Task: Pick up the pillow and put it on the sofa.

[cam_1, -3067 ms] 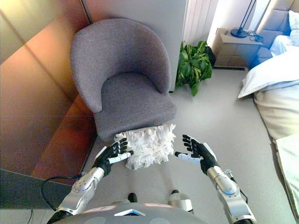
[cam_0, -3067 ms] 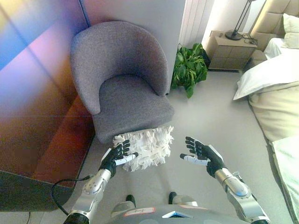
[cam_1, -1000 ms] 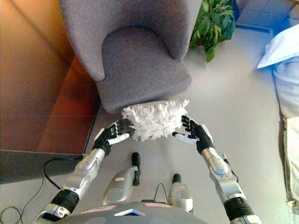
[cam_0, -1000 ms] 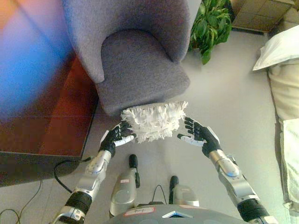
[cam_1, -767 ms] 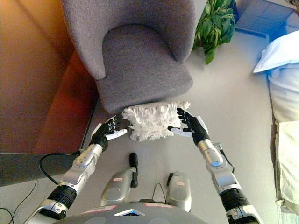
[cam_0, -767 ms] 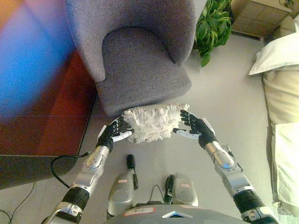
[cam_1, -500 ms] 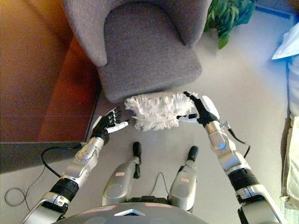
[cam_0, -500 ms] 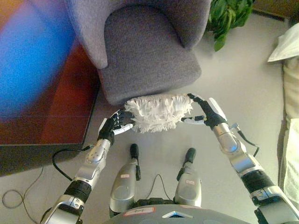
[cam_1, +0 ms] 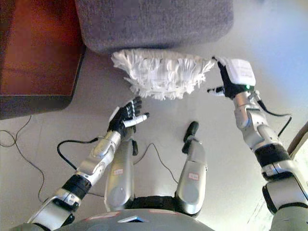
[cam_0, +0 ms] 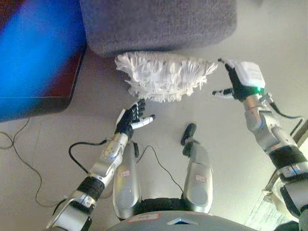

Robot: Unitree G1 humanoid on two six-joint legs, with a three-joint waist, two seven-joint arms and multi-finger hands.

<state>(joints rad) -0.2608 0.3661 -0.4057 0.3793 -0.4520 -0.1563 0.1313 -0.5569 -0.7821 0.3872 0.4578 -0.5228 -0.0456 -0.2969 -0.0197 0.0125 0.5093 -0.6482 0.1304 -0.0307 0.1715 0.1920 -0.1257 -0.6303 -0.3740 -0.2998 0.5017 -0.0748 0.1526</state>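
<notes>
The white shaggy pillow [cam_0: 163, 74] lies on the grey floor against the front edge of the grey armchair seat [cam_0: 159, 24]. My left hand [cam_0: 132, 115] is open, just below the pillow's left half with a small gap between them. My right hand [cam_0: 238, 82] is open at the pillow's right end. Its fingers are straight, with the tips close to the pillow's right corner and the thumb pointing towards the pillow. Neither hand holds the pillow. The pillow [cam_1: 161, 74] and both hands also show in the right eye view.
A dark brown wooden cabinet [cam_1: 38, 57] stands at the left, close beside the armchair. Bare grey floor [cam_0: 269, 38] lies to the right of the chair.
The camera has tilted down, so the chair fills the top. My left hand has come off the pillow's left edge and is now below it. My right hand has moved and is now at the right end.
</notes>
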